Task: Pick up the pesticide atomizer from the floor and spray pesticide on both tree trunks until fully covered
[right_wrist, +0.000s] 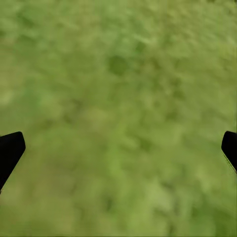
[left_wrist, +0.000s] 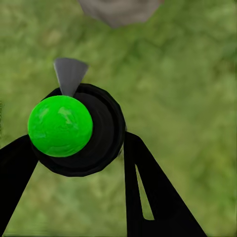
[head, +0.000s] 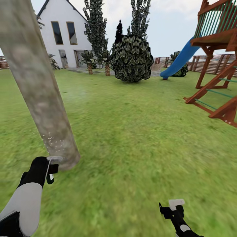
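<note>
Home garden: lawn (head: pixel 138 131), white house (head: pixel 65 33), playground slide (head: pixel 179 59).

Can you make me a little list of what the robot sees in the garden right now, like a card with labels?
place: lawn with a white house behind
nearest thing: tree trunk, leaning in the head view, white specks low on it
left gripper: shut on the pesticide atomizer, close to the trunk's base
right gripper: open, holding nothing, over grass
play area: wooden climbing frame with a blue slide, on the right
other plants: round dark bush, small palms by the house
</note>
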`<state>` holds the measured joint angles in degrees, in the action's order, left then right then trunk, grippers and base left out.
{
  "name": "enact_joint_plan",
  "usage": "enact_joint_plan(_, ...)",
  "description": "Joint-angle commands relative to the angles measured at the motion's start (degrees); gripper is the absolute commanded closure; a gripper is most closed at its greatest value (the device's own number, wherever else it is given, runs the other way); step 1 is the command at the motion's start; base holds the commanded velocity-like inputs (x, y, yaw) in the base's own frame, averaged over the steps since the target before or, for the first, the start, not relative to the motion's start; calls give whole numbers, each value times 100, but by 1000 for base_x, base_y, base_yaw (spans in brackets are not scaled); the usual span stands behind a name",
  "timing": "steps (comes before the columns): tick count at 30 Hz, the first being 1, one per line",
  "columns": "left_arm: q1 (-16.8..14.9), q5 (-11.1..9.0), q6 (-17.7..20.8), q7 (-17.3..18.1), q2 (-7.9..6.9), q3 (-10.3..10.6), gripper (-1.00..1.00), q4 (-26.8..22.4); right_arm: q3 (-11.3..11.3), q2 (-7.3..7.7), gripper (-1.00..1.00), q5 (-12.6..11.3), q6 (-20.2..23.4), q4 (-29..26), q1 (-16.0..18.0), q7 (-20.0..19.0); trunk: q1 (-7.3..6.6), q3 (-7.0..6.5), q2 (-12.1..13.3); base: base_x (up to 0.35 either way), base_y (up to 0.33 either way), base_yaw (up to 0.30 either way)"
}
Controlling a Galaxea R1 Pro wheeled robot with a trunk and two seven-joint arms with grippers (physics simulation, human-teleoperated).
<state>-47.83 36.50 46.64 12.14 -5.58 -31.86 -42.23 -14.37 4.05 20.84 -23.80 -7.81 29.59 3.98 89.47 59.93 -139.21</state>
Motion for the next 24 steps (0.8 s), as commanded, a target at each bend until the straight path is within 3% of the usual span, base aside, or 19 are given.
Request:
enact_joint_plan(1,-7,66,12,53,5,-15,100,0,-31,0,-100,61,-19,7,3,24,1,5,-2,194,-220,278)
enact_joint_plan(8,-63,58,22,81,36,-6,100,-37,-31,0,-100,61,-19,7,3,24,1,5,-2,68,-116,278)
enact_joint_plan(9,-89,56,30,101,75,-5,100,-41,-31,0,-100,61,-19,7,3,24,1,5,-2,2,-4,278)
enact_joint_plan(11,-157,59,65,113,321,174,100,-54,-31,0,-100,61,-19,7,3,24,1,5,-2,0,-1,278)
enact_joint_plan(13,-363,57,94,113,376,277,100,-57,-31,0,-100,61,-19,7,3,24,1,5,-2,0,0,278)
enact_joint_plan(19,-697,59,115,104,379,320,100,-59,-31,0,-100,61,-19,7,3,24,1,5,-2,0,0,254)
enact_joint_plan(24,-744,59,167,104,420,318,100,-224,-31,6,-100,61,-19,7,3,31,1,5,-2,119,-77,18)
